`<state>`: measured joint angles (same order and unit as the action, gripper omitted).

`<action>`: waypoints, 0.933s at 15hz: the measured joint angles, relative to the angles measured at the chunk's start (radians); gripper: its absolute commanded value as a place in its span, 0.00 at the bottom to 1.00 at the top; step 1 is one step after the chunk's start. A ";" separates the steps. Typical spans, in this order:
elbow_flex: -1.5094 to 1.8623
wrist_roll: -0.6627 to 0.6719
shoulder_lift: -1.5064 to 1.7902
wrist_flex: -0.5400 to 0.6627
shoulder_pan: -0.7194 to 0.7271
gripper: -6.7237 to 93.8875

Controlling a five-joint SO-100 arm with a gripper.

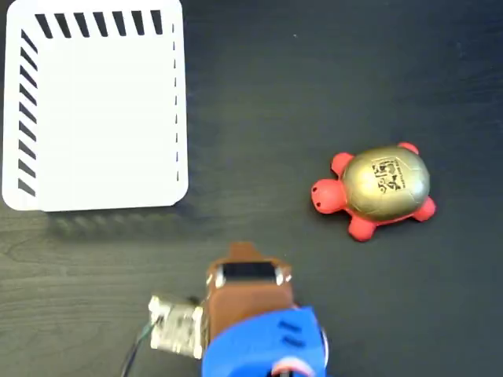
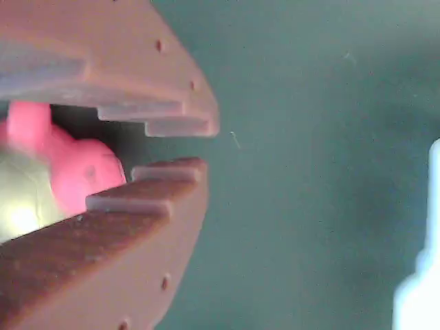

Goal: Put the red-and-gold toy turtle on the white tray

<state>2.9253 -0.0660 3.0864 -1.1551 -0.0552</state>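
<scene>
Brown stepped fingers (image 2: 165, 182) dotted with small holes; behind them a brown housing (image 1: 247, 294), a bright blue shell (image 1: 263, 345), and a bare circuit board (image 1: 177, 323) trailing thin wires.

The white tray (image 1: 94, 110) lies flat at the upper left of the dark desk (image 1: 330, 71), black diagonal stripes along its top and left edges, thin dashes down its right edge. The red-and-gold toy turtle (image 1: 377, 190) sits upright at the right, well apart from the tray, its red head pointing left and a black mark on its gold shell. At the bottom edge, the brown hand (image 1: 247, 287) on its blue arm (image 1: 263, 349) touches neither item. Its jaws are visible.
</scene>
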 measured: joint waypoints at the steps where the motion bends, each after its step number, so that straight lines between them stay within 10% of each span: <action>1: -0.038 0.015 -0.112 0.044 -0.023 0.06; 14: -1.081 0.857 -1.193 -0.293 -0.499 0.06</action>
<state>1.8438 0.7915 1.8929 -1.4481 -0.5538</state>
